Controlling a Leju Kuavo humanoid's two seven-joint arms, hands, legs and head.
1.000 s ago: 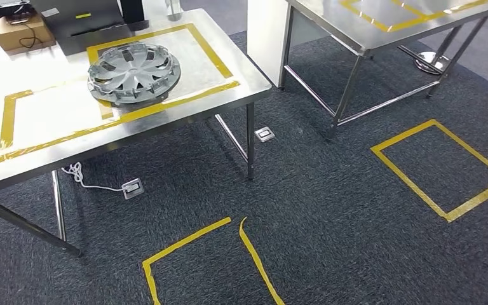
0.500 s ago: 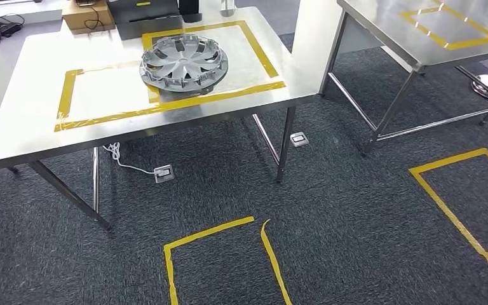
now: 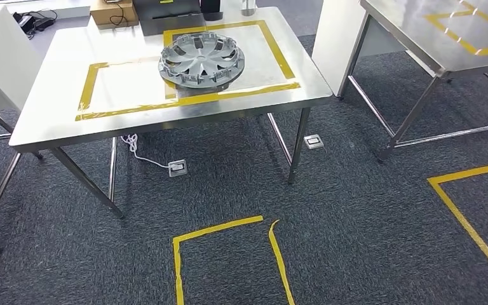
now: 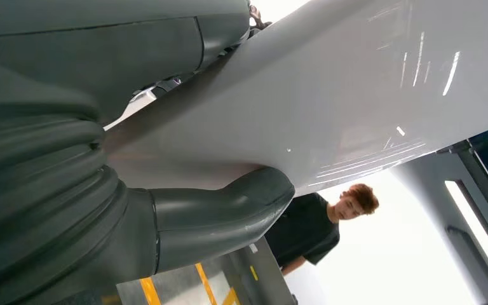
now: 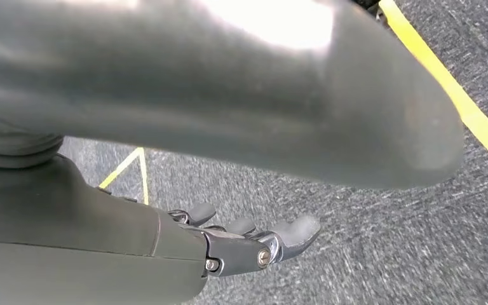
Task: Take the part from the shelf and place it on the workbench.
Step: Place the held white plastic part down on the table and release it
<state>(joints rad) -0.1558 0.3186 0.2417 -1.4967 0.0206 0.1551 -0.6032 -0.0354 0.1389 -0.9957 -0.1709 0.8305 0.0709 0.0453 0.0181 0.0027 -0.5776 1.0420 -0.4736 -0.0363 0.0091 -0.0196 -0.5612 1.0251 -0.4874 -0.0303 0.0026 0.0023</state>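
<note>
The part (image 3: 201, 60) lies on the workbench (image 3: 57, 108), upper centre; right hand (image 5: 229, 244) hangs empty, fingers apart — left hand's (image 4: 165, 222) grasp cannot be told.

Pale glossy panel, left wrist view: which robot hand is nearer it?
Left. The left hand lies right beside the panel; the right hand hangs over carpet near yellow tape.
</note>
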